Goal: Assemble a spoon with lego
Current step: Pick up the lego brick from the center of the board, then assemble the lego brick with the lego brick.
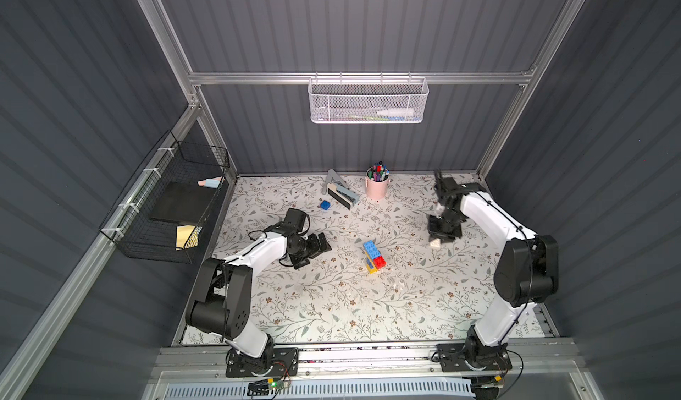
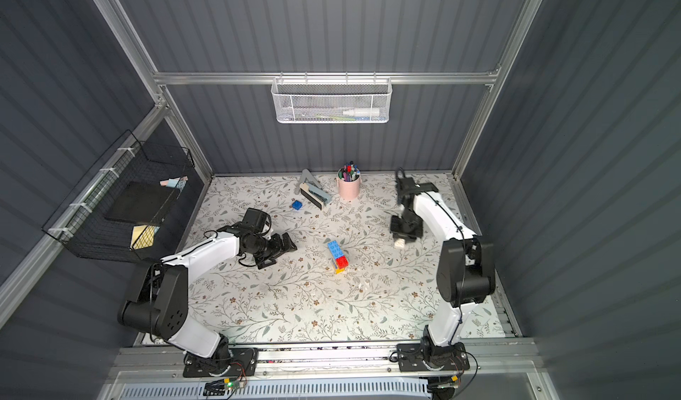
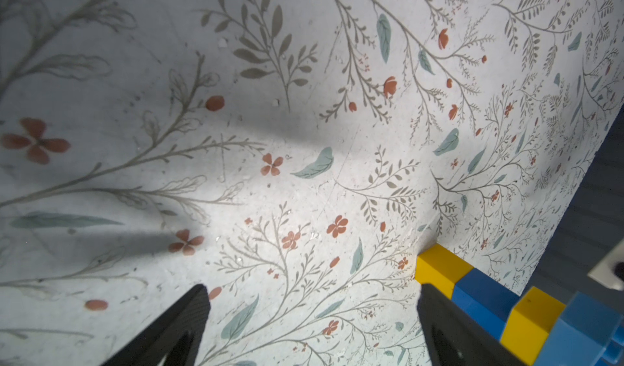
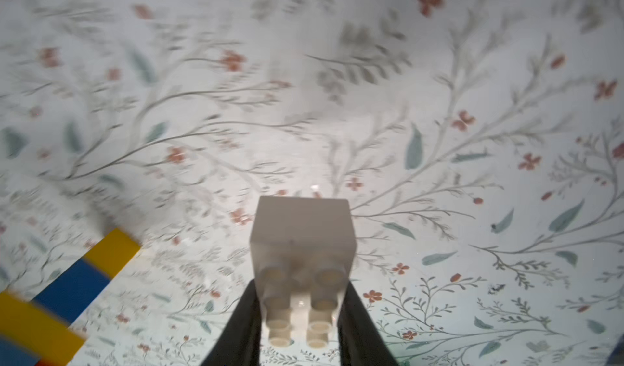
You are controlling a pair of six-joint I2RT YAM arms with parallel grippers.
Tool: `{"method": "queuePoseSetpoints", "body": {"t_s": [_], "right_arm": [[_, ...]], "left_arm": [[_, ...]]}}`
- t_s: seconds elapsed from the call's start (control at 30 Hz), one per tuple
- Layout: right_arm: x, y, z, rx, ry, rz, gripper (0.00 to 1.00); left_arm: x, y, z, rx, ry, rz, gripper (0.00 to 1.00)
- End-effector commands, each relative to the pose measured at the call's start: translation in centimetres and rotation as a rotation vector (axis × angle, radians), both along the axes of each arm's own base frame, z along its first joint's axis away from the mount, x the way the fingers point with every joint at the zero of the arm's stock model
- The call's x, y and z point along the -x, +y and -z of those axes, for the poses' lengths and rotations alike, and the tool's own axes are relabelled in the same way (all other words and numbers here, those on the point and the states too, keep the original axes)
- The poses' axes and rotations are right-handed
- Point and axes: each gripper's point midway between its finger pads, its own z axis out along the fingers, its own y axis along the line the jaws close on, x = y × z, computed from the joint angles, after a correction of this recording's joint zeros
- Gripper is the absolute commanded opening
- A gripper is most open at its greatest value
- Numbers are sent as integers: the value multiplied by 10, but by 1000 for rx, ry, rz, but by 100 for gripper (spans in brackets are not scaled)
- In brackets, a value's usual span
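Spoon (image 1: 373,256) lies flat on the floral mat (image 1: 331,306), out between the two claws and touching neither, with light blue and red showing on top and a yellow edge alongside. Over to the right claw (image 4: 300,300): it's clamped on a white brick (image 4: 302,243), studs turned toward the wrist camera, fingers (image 4: 354,317) pressed against both flanks. The mat behind it is a blur, and the brick is held up clear of it. The spoon's yellow and dark blue row lies off to that claw's side, apart from it. The left claw (image 3: 314,288) is spread wide, nothing but bare mat between its fingers, and the spoon's yellow tip sits near the outside of one finger. A loose dark blue brick (image 1: 325,205) rests beyond the left claw, toward the back wall, not far from a pink pen cup (image 1: 377,191).
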Motion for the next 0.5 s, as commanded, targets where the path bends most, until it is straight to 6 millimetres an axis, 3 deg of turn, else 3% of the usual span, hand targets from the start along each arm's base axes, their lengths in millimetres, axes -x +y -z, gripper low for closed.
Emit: {"method": "queuePoseSetpoints", "body": {"t_s": [0.0, 0.2, 0.37, 0.47], "right_arm": [[39, 45, -21, -8, 105, -216, 13], [67, 127, -47, -117, 107, -499, 13], [96, 160, -40, -160, 161, -648, 11], [97, 166, -30, -110, 166, -677, 10]], "left_arm": [[12, 2, 2, -3, 14, 16, 99], [15, 5, -2, -1, 2, 2, 99], [19, 7, -5, -4, -5, -3, 99], [21, 8, -5, -7, -8, -5, 99]]}}
